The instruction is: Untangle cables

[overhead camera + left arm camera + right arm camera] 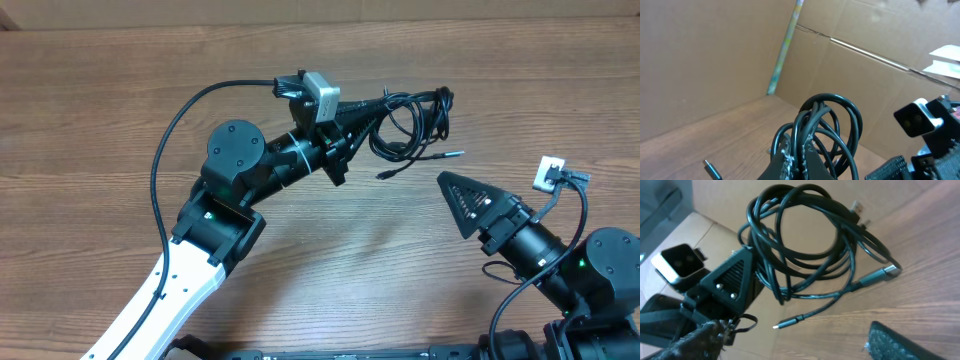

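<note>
Found the left gripper clamped shut on the cables, its fingers pinched together over several strands where the loops crossed. Held the bundle up off the desk, toward the far edge and a little right of the middle. Could not tell knotted from merely looped: too many overlaps in the coil.

Noted loose ends dangling below the coil: a silver-tipped plug pointing toward the right edge, and a smaller tip lower down, toward the near side. Neither end touched the wood.

Found the right gripper with its fingers spread wide apart and nothing between them. Sat toward the near right corner, aimed at the hanging ends, parted from them by a strip of bare wood.

Saw a cardboard wall rising at the desk's edge behind the bundle in the left wrist view, closing off that side. Saw the left arm's own black wire arcing over the left half of the desk. Noted broad bare wood toward the far left corner, along the far edge above the coil, and at the near edge between the two arms.
</note>
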Action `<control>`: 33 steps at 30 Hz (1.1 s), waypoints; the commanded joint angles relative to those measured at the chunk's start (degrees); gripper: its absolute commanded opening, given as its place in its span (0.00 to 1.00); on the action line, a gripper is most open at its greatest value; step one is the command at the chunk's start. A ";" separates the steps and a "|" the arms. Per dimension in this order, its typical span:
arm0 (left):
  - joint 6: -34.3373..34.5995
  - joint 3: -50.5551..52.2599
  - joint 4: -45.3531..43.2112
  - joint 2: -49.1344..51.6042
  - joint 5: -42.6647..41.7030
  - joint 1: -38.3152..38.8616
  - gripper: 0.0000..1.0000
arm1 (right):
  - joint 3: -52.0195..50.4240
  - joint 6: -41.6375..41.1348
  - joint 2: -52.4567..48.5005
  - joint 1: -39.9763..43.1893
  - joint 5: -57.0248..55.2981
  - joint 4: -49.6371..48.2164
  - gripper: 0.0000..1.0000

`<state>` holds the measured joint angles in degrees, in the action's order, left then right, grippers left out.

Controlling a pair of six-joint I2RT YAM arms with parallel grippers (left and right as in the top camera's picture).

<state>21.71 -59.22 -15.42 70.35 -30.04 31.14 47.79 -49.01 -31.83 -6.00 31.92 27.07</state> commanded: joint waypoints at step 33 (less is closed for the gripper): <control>13.07 -1.42 -7.61 -1.33 -2.99 6.16 0.05 | 0.22 -2.25 -0.07 0.20 -2.97 -3.87 0.44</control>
<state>33.10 -59.22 -22.28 70.35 -32.03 36.45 47.79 -51.20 -31.83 -6.00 30.11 23.57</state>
